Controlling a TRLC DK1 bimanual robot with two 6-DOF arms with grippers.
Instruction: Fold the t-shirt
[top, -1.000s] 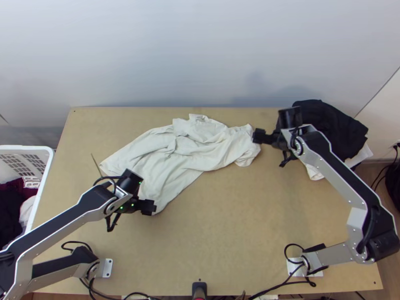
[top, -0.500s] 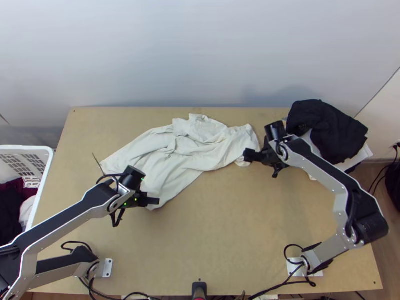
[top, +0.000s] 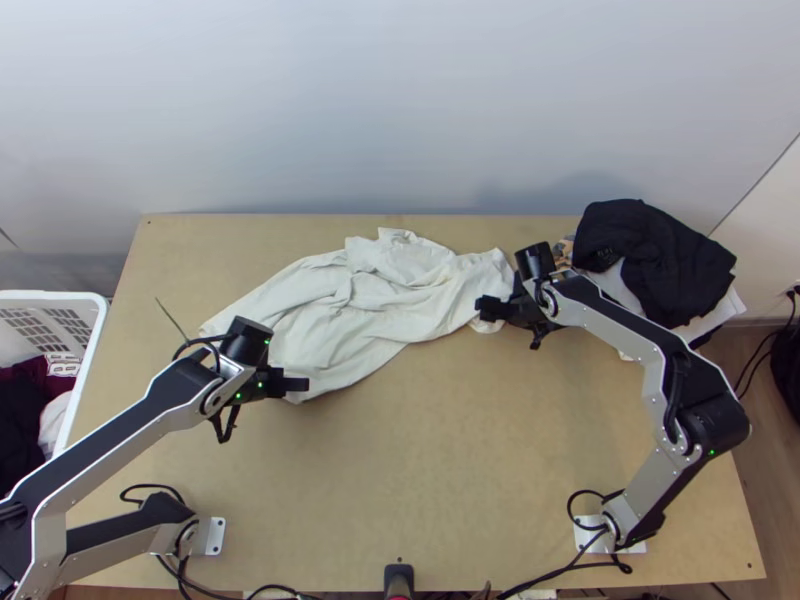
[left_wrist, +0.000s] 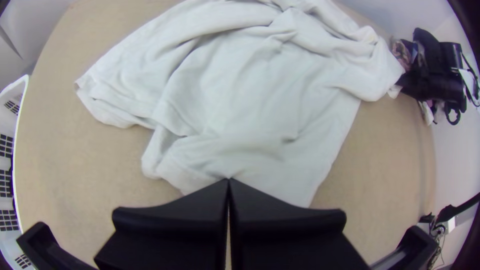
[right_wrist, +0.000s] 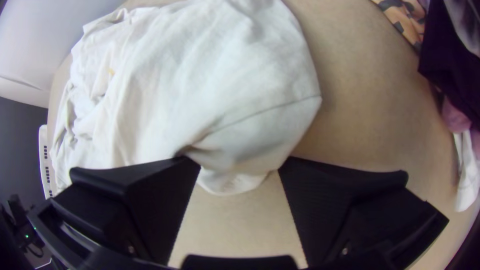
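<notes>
The pale t-shirt (top: 350, 300) lies bunched and wrinkled across the far half of the worktop (top: 450, 450), so its sleeves and neck are hard to pick out. The left hand (top: 297, 384) is closed on its near edge, the pinched bit hidden under the fingers. The right hand (top: 487, 308) has its fingers apart around the shirt's other end, which sits partly behind them. Beyond that arm, dark cloth (top: 655, 260) covers most of some patterned fabric (right_wrist: 406, 22), and a white basket (top: 92, 345) is cut off at the top view's left edge.
</notes>
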